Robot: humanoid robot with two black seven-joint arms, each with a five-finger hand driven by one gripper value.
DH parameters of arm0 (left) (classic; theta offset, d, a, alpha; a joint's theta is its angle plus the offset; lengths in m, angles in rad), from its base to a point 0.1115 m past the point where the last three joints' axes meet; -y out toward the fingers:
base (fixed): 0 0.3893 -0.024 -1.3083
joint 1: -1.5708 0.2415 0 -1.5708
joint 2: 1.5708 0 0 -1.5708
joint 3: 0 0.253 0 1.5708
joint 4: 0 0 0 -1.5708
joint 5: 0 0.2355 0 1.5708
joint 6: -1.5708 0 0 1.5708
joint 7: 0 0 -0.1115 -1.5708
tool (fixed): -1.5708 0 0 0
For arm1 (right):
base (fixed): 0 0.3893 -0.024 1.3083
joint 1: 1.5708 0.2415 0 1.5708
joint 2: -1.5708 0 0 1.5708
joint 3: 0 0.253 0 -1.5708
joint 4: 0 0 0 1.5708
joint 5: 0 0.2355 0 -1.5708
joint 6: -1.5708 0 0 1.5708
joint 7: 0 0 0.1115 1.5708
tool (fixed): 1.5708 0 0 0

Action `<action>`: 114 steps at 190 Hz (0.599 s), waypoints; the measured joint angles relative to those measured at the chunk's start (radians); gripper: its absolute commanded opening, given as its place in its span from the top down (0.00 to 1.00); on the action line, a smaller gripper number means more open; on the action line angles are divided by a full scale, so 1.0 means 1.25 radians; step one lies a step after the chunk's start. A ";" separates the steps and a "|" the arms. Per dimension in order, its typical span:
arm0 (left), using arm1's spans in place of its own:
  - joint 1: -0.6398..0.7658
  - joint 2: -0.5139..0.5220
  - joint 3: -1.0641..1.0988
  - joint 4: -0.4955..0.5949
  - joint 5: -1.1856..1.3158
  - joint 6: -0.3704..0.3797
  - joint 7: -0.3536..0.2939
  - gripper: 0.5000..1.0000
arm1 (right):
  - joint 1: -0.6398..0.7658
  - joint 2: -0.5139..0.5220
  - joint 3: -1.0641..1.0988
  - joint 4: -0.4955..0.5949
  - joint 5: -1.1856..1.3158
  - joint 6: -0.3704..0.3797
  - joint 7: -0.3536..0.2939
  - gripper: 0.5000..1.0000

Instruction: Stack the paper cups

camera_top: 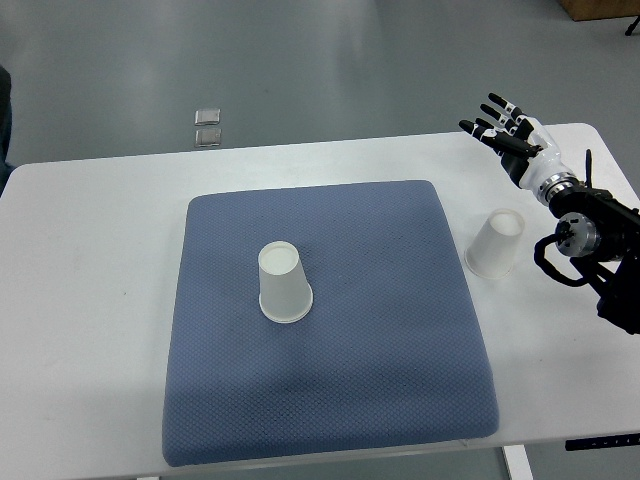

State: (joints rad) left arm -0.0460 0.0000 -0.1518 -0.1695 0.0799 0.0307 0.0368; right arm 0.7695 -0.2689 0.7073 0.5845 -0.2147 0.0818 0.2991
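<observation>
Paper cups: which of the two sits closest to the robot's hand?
The cup on the bare white table, right of the blue mat. The other cup stands mid-mat, far from the right hand.

One cup (284,284) on mat (400,330), another (496,243) beside it

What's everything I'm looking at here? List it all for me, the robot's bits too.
Paper cups: 2, white, both upside down; one on the mat near its middle, the other on the bare table just right of the mat.
Mat: 1, blue-grey fabric, centred on the table.
Table: 1, white, fills most of the view.
Small square tiles: 2, grey, on the floor beyond the table's far edge.
Floor: grey, beyond the table.
Right hand: 1, black and white, fingers spread, holding nothing, over the table's far right corner, beyond the right cup.
Left hand: not in view.
</observation>
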 measured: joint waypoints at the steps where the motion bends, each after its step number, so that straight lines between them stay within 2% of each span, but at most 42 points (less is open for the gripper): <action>1: 0.000 0.000 0.000 0.000 0.000 0.000 0.000 0.00 | 0.000 0.000 0.000 0.000 0.000 0.000 0.000 0.17; 63: 0.007 0.000 -0.003 0.002 -0.002 0.001 -0.001 0.00 | -0.002 -0.004 0.002 0.000 0.001 0.003 0.000 0.17; 114: 0.006 0.000 -0.001 0.010 -0.002 0.002 0.000 0.00 | -0.002 -0.011 0.004 -0.001 0.001 0.033 0.002 0.16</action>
State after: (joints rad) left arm -0.0381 0.0000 -0.1534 -0.1574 0.0779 0.0335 0.0365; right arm 0.7670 -0.2822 0.7117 0.5832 -0.2132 0.1228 0.3019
